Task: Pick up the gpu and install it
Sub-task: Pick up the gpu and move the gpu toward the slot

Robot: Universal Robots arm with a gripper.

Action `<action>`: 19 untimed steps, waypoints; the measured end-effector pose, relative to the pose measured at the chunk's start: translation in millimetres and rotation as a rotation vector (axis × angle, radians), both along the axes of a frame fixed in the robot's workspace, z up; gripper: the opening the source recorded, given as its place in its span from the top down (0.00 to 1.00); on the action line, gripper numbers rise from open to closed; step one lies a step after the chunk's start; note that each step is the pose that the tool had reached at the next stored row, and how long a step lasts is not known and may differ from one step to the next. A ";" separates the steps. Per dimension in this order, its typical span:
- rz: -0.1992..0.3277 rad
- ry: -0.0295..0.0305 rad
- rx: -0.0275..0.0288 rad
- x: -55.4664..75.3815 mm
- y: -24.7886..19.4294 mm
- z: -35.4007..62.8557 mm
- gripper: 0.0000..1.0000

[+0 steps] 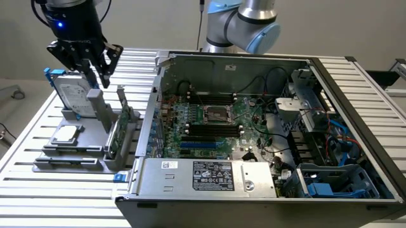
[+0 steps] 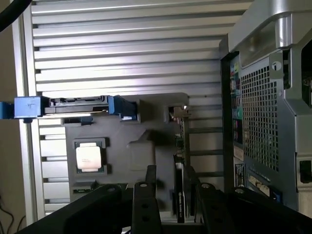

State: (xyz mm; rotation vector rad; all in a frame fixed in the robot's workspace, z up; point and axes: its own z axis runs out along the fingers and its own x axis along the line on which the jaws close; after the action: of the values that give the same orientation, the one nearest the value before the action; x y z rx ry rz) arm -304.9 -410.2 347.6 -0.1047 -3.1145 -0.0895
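Hovering above the gpu (image 2: pixel 179 195), the fingers (image 2: pixel 145 209) stand apart; case label (image 1: pixel 213 175) unreadable.

Across the scene are counted 1 gpu (image 1: pixel 121 124), 1 blue-framed hard drive (image 1: pixel 72 95), 1 processor chip (image 1: pixel 68 134), 1 grey holder (image 1: pixel 79 153), 1 open computer case (image 1: pixel 235 64), 1 motherboard (image 1: pixel 212 124), 1 power supply (image 1: pixel 203 176), 1 robot arm (image 1: pixel 254 23) and 1 gripper (image 1: pixel 100 80).

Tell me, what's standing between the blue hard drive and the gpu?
In the exterior view, a gray upright holder post stands between the hard drive and the gpu.
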 end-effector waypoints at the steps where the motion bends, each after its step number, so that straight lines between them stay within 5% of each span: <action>1: 0.000 0.0000 0.0000 0.3 -1.8 -1.8 0.64; 19: 0.019 -0.0001 -0.0001 18.5 -15.7 -34.5 0.64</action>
State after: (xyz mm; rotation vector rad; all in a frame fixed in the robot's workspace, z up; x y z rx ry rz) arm -286.4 -425.9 313.1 -0.0746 -3.1149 -0.0890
